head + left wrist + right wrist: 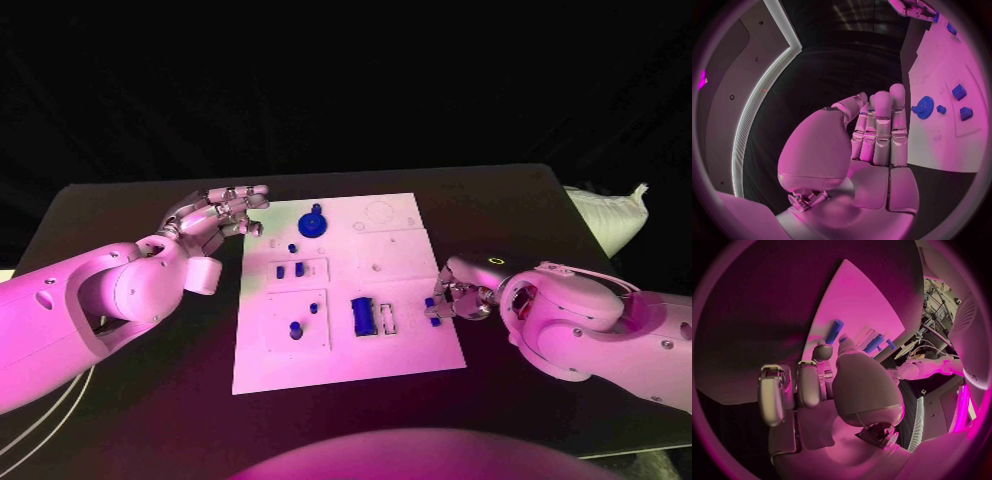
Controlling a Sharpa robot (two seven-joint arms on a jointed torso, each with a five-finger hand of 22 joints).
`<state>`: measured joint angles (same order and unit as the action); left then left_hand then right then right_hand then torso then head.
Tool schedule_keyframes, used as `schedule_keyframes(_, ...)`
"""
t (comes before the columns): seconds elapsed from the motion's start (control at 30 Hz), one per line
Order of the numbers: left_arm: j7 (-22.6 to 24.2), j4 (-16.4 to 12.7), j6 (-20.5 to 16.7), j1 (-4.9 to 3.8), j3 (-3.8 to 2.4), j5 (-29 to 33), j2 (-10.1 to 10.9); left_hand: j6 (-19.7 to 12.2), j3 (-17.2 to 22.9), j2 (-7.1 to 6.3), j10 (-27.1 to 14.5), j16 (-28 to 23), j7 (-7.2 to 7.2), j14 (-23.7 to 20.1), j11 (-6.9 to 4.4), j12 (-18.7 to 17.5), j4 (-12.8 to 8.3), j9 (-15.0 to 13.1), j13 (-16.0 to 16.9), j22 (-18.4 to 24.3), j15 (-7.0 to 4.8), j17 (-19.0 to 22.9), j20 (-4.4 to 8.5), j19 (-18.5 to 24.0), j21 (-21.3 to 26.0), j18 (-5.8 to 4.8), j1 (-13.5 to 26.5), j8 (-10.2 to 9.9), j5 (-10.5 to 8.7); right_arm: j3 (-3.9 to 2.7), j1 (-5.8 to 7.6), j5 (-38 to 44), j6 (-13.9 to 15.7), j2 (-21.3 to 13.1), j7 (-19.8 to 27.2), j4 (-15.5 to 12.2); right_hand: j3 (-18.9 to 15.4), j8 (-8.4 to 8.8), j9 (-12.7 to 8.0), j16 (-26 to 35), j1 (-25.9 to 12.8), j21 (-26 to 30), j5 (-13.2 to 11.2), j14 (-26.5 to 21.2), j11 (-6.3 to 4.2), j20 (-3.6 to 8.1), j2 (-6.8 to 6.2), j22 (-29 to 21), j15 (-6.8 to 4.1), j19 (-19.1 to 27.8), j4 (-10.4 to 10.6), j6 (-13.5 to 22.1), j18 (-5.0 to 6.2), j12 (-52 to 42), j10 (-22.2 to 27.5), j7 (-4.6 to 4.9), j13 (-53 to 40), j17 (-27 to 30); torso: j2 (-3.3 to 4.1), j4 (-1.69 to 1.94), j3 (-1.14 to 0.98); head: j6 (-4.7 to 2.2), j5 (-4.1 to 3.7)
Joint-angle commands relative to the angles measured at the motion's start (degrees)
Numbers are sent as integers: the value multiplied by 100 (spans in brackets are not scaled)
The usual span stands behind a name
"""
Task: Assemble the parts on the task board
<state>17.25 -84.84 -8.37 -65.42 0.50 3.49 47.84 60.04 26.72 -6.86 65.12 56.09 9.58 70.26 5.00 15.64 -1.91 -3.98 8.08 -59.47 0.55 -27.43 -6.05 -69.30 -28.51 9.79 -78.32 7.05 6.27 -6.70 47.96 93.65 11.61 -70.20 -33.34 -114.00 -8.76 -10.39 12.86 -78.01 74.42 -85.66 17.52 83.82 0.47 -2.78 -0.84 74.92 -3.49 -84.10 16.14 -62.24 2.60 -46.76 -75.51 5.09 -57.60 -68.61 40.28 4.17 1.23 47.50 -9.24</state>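
Right robot hand (pixel 459 300) pinches a small blue part (pixel 431 305) at the task board (pixel 404 262) edge, apparently ready for seating; left robot hand (pixel 216 220) hovers released.

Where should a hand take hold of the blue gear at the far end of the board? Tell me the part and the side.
Grip the blue gear by its toothed rim, coming down from above. It appears to lie flat on the task board, so the rim is the only graspable edge. The left hand, open just beside it, seems better placed to approach from the board's left edge.
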Motion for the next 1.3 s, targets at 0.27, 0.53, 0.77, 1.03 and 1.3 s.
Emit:
schedule_keyframes(0.27, 11, -16, 105, 5, -3, -21, 7, -29, -33, 32, -44, -33, 1, -40, 15, 24, 4, 10, 8, 9, -16, 9, -8, 46, 21, 60, 21, 30, 9, 4, -74, 501, -455, 136, -33, 45, -34, -5, 26, -22, -42, -39, -43, 287, -9, -8, -16, 1032, -4, -265, 23, -66, -119, -35, -37, -19, -26, 3, 4, 22, 0, 22, 3)
schedule_keyframes(0.53, 1, -25, 114, 5, -3, -26, 19, -29, -33, 32, -44, -33, 1, -40, 15, 24, 4, 10, 8, 9, -16, 9, -8, 46, 21, 60, 21, 30, 9, 5, -159, 826, -593, 293, -41, 128, 175, -4, 82, -25, 586, -40, -431, 283, -52, 31, 104, 1036, -50, -265, -272, -120, -119, -46, -27, -52, -81, -5, 3, 34, -1, 48, 19)
schedule_keyframes(0.77, -2, -26, 123, 5, -3, -31, 22, -29, -33, 32, -44, -33, 1, -40, 15, 24, 4, 10, 8, 9, -16, 9, -8, 46, 21, 60, 21, 30, 9, 5, -206, 1500, -922, 386, -32, 136, 754, 16, 119, -82, 1368, -56, -1074, 295, -89, 67, 159, 1062, -75, -278, -729, -212, -127, -44, -24, -83, -128, -117, 0, 35, -1, 69, 23)
schedule_keyframes(1.03, -3, -30, 133, 5, -3, -48, 21, -28, -47, 46, -60, -32, -5, -47, 12, 45, -3, 8, 11, 18, -15, 18, -11, 46, 35, 61, 19, 38, 2, 6, -296, 1869, -1211, 476, -8, 147, 992, 61, 122, -141, 1355, -61, -1282, 304, -86, 58, 66, 1072, -71, -281, -772, -289, -130, -16, -58, -84, -129, -234, 4, 44, -1, 93, 10)
schedule_keyframes(1.3, -11, -31, 149, 5, -3, -76, 20, -28, -47, 46, -60, -32, -5, -47, 12, 45, -3, 8, 11, 18, -15, 18, -11, 46, 35, 61, 19, 38, 2, 6, -326, 1632, -797, 493, -19, 156, 1327, 142, 120, -143, 1072, -61, -771, 304, -102, 67, 108, 1075, -83, -284, -565, -304, -130, 11, -112, -113, -132, -251, 0, 52, -2, 88, 13)
